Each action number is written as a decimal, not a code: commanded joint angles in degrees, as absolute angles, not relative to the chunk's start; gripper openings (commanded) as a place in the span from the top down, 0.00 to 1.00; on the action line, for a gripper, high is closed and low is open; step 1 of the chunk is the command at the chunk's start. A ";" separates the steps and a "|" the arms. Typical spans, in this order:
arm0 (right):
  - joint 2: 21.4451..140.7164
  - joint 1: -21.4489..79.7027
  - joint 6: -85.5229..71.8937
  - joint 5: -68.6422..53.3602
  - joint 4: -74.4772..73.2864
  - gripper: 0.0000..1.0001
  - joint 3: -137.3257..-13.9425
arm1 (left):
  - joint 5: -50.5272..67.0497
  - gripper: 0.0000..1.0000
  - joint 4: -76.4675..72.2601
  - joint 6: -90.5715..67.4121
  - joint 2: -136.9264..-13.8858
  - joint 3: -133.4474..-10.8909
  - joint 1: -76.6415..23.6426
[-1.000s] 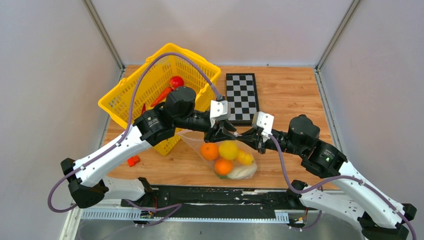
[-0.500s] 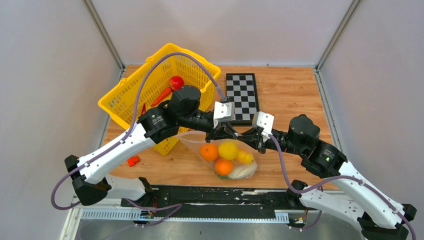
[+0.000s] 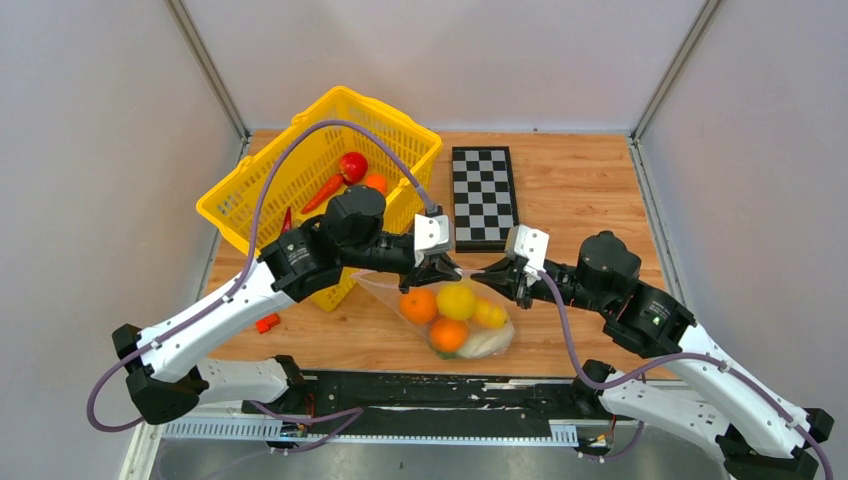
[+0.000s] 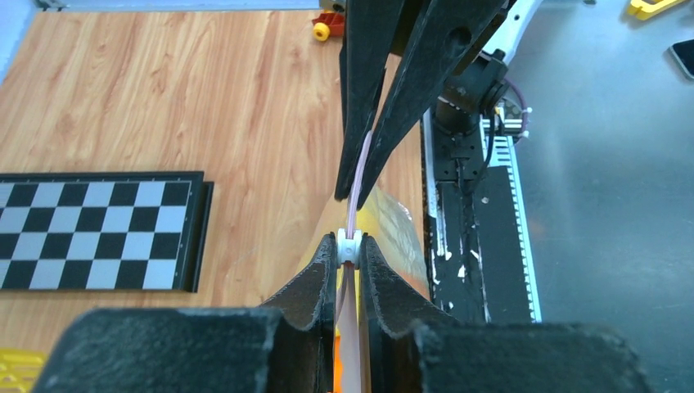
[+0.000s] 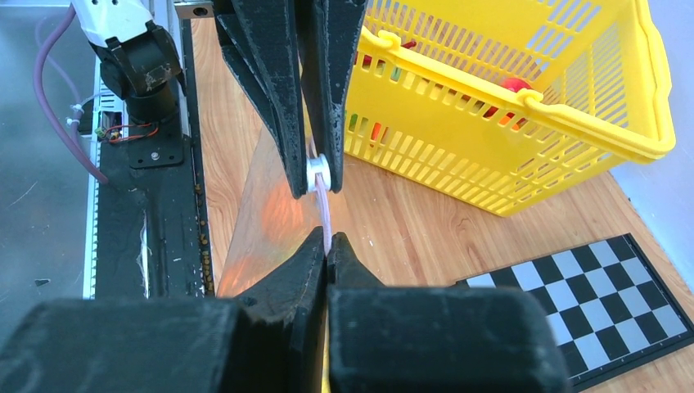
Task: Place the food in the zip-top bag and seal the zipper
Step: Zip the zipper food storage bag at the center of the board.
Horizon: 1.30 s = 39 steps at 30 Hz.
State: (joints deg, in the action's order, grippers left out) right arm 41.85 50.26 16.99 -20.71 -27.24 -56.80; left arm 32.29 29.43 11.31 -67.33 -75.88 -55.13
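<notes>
The zipper [image 4: 354, 209] ran taut as a thin pink strip between the two claws, so the mouth of the zip-top bag [image 3: 385, 287] was stretched straight for pressing shut. The food [image 3: 455, 312], orange and yellow pieces plus a pale one, sat inside the bag, which sagged toward the wooden table [image 3: 580, 180] near the middle of its near edge. The left gripper [image 3: 441, 268] was clenched on the zipper. The right gripper [image 3: 492, 273], pinched tight just beside it, probably anchored the strip so the left could run the seal. A yellow basket [image 3: 235, 200] filled the far-left corner, a checkerboard [image 3: 484, 195] lay by the far edge, and grey walls [image 3: 100, 150] enclosed three sides.
</notes>
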 commanded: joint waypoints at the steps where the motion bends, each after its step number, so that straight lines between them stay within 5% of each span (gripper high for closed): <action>1: 39.91 50.08 17.00 -18.98 -24.64 1.00 -57.21 | 27.56 1.00 33.07 12.13 -64.07 -73.75 -54.93; 20: 36.38 49.86 15.74 -9.98 -22.25 1.00 -54.94 | 15.36 1.00 37.38 10.99 -56.98 -66.79 -54.78; 29: 39.39 49.75 17.03 -21.58 -26.46 1.00 -57.67 | 22.84 1.00 32.50 8.01 -58.45 -70.06 -54.14; 31: 40.79 49.75 17.97 -24.69 -28.11 0.89 -59.37 | 25.32 1.00 31.05 7.58 -59.73 -71.08 -54.14; 35: 42.47 49.75 20.79 -25.30 -31.12 0.50 -61.53 | 27.72 1.00 30.93 7.40 -61.31 -73.48 -54.14; 39: 45.41 49.75 22.64 -25.34 -33.38 0.41 -63.40 | 28.69 1.00 30.83 7.14 -62.38 -74.37 -54.14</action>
